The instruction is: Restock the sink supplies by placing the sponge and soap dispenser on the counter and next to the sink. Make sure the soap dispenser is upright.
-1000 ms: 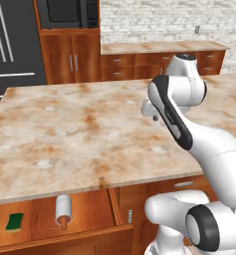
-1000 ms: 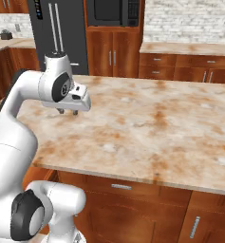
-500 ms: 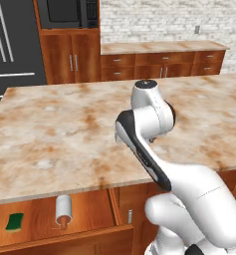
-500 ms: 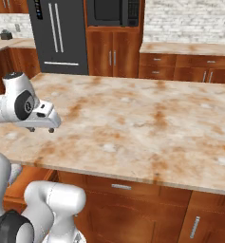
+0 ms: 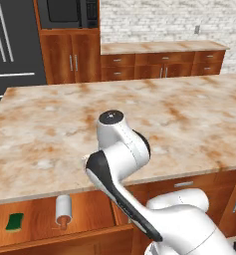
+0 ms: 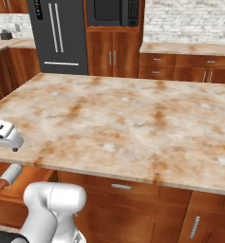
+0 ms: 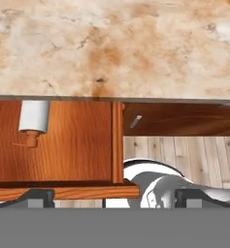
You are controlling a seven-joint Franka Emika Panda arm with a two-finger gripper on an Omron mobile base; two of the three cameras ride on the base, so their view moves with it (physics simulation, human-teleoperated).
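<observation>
Open drawer (image 5: 45, 221) below wide-open end effector (image 7: 114, 196)

Warm browns, beige marble and one patch of green

We see the island surface (image 5: 50, 129) in beige stone with rust-brown marbling, and the far counter (image 5: 159, 47) wears the same pattern under a white brick wall (image 5: 164, 20). Our open drawer (image 5: 89, 219) is orange-brown wood; in it lies the sponge (image 5: 14, 221), dark green, and the soap dispenser (image 5: 63, 210), pale grey-white with an orange-brown pump top. The cabinets (image 6: 109, 57) are reddish-brown wood with grey handles, the fridge (image 6: 59, 35) near-black, and the floor (image 7: 184, 150) pale planks.
</observation>
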